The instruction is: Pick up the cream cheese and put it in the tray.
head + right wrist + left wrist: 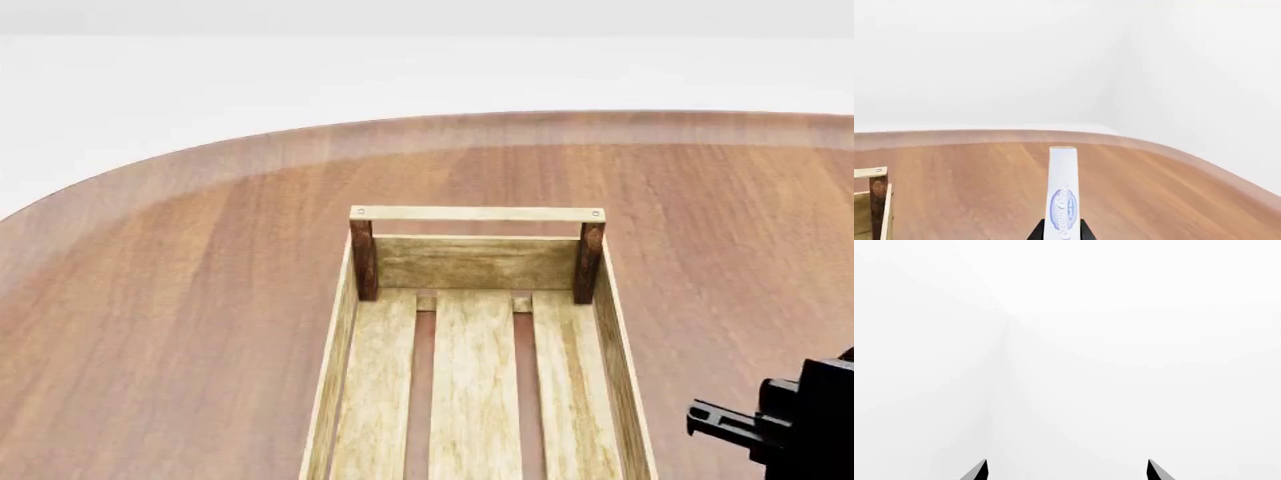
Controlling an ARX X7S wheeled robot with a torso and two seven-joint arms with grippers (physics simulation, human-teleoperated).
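Note:
The cream cheese (1062, 190), a thin white box with a blue oval logo, stands edge-on between the two black fingers of my right gripper (1061, 232), which is shut on it above the wooden table. The tray (475, 262), a long light wooden slatted crate with dark corner posts, fills the lower middle of the head view, and one of its corners (874, 200) shows in the right wrist view. A black part of the right arm (787, 415) sits just right of the tray. My left gripper (1067, 471) is open, its fingertips (979, 471) wide apart before a blank white background.
A round brown wooden table (160, 300) carries the tray; its curved edge (200, 150) runs across the back, with white floor and walls beyond. Table edge (1201, 160) also curves past on the right wrist view.

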